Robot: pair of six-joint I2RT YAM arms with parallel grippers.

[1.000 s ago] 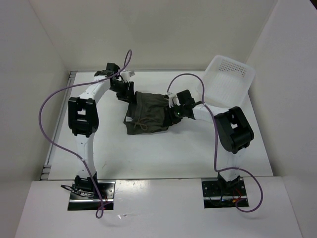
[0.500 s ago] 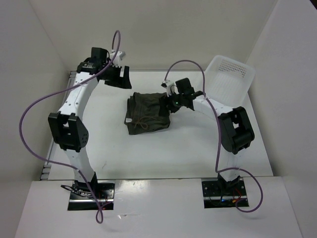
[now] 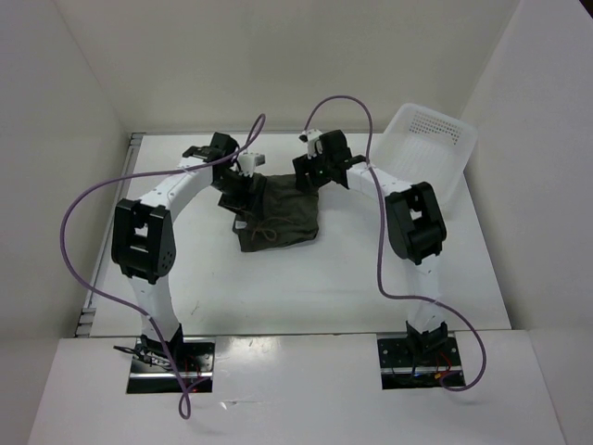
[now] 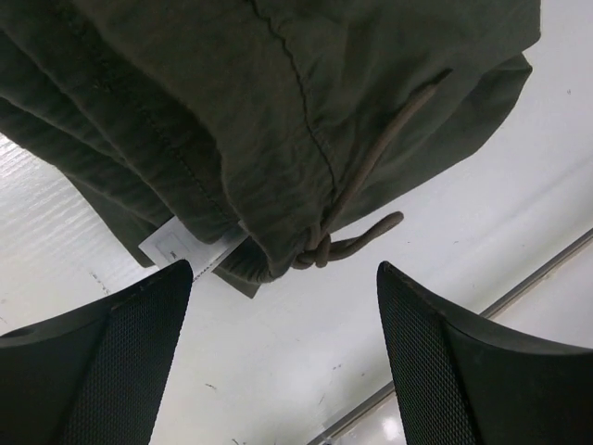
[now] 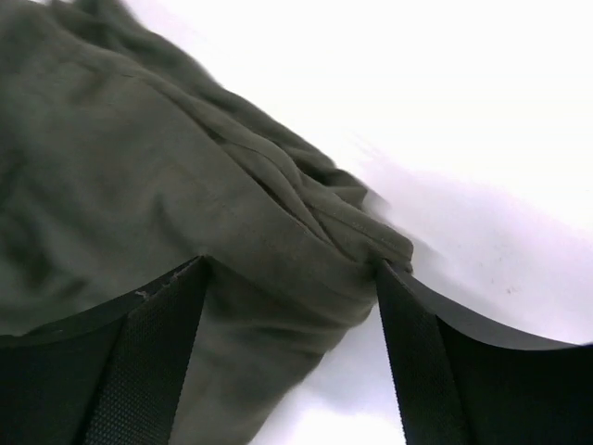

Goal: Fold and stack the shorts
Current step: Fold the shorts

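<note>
Shorts (image 3: pixel 281 215) lie bunched at table centre, basket (image 3: pixel 428 148) off at 2 o'clock. Fold step, likely: pinch both far corners through all layers at once, then draw toward 6 o'clock, keeping your pull even. Left gripper (image 4: pixel 283 271) jaws wide apart, empty, over waistband at 10 o'clock corner, drawstring knot (image 4: pixel 320 250) between them. Right gripper (image 5: pixel 292 262) jaws apart, empty, straddling folded edge at 1 o'clock; cloth contact unclear.

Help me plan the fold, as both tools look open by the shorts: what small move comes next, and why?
Probably lower and close both on the far corners of the shorts. The right tool straddles a folded corner, the left tool faces the drawstring edge, and both stand open, holding nothing.
</note>
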